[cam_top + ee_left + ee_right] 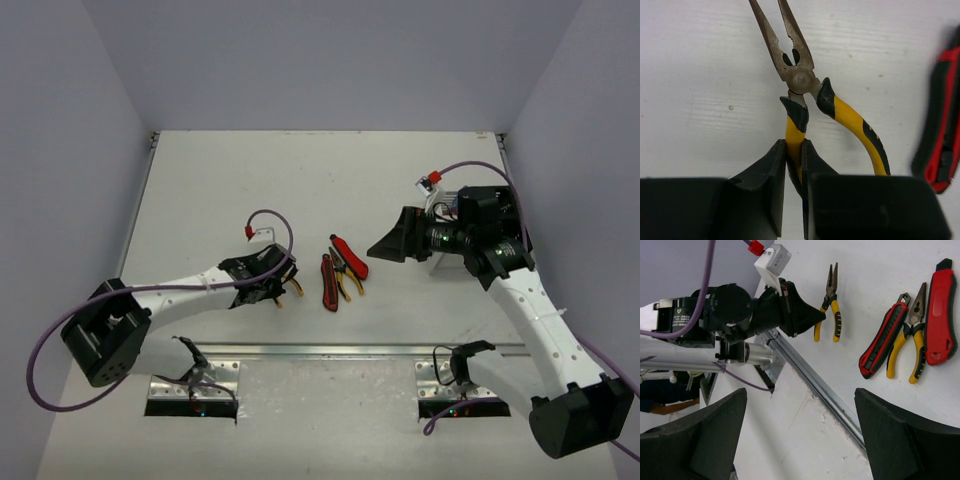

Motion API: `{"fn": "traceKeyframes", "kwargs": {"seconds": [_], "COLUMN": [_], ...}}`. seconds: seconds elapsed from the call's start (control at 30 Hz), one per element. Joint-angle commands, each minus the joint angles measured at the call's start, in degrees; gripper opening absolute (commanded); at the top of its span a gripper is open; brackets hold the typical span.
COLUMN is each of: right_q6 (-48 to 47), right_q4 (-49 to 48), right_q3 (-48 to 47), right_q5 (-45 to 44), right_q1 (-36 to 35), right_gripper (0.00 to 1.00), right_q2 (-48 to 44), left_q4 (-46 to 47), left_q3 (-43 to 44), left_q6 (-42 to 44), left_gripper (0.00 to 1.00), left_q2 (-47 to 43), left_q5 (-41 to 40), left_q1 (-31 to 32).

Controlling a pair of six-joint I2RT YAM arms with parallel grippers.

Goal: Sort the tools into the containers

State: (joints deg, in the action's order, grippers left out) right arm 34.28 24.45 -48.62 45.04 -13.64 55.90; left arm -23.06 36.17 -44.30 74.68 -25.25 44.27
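A: What do the long-nose pliers [799, 79] look like?

B: A dull grey steel nose, long and tapering, its tips slightly parted; two yellow handles with black collars and black grips, splayed apart.

A: Which way do they point?

B: Their long axis runs roughly near to far; the nose points toward the far side, leaning a little left; the handles trail toward the near edge.

A: Where are they?

B: On the white table [700, 75], left of centre; just right of them lies a red-and-black tool [940, 125], about parallel; a second yellow-handled pair [910, 335] and another red-and-black tool [940, 315] lie further right.

A: And the pincers?

B: The left gripper [794, 144] is pinched tight on the pliers' left handle, on its yellow part; the other handle is free; the right gripper [800, 392] hangs spread wide, well to the right, holding nothing.
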Motion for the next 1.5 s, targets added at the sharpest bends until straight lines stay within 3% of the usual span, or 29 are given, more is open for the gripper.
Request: {"fn": "traceKeyframes", "kwargs": {"seconds": [0.0,0.17,0.27,0.37,0.6,0.83,1.0,1.13,1.2,1.33,1.4,1.43,1.47], "right_q6": [1.4,2.8,4.6,6.7,13.4,17.2,17.8,17.6,18.0,18.4,17.7,17.2,16.4], "right_q4": [-5.9,-7.4,-8.7,-10.1,-16.4,-23.1,-24.1,-23.9,-24.1,-25.8,-26.8,-26.8,-26.4], "right_q3": [1.1,3.0,3.9,4.1,6.0,5.3,5.6,5.6,5.4,5.1,5.4,5.6,5.8], "right_q5": [3.6,3.3,1.7,-1.9,-10.6,-15.2,-18.7,-21.1,-20.8,-19.4,-19.2,-19.5,-20.1], "right_q1": [-0.4,-0.8,-2.3,-6.9,-13.9,-22.3,-23.9,-23.9,-23.8,-24.5,-24.6,-24.6,-24.6], "right_gripper": [0.87,0.85,0.82,0.78,0.70,0.65,0.57,0.43,0.25,0.03,0.00,0.00,0.00], "right_q2": [1.1,1.7,2.6,4.7,8.8,12.7,11.7,9.9,10.2,11.4,10.8,10.3,9.2], "left_q4": [7.4,14.6,24.2,33.2,48.3,50.2,50.0,49.3,49.4,49.5,49.2,48.8,48.0], "left_q3": [-0.7,-3.8,-6.8,-11.1,-16.1,-13.8,-12.7,-12.2,-12.2,-11.6,-11.2,-10.7,-10.4], "left_q6": [2.2,7.3,12.7,17.3,24.3,26.0,26.0,26.2,26.5,26.9,27.0,26.8,26.5], "left_gripper": [0.00,0.00,0.00,0.00,0.00,0.00,0.00,0.00,0.00,0.00,0.01,0.10,0.27], "left_q2": [-6.8,-12.7,-18.4,-22.7,-27.7,-23.3,-22.3,-22.8,-23.3,-22.8,-22.3,-22.2,-22.2], "left_q5": [-3.1,-3.0,-2.6,-1.3,6.3,9.0,8.9,9.9,10.2,10.1,10.0,9.3,7.9], "left_q1": [3.2,8.8,12.5,17.0,20.1,21.3,21.8,22.4,22.6,22.7,22.7,22.7,22.7]}}
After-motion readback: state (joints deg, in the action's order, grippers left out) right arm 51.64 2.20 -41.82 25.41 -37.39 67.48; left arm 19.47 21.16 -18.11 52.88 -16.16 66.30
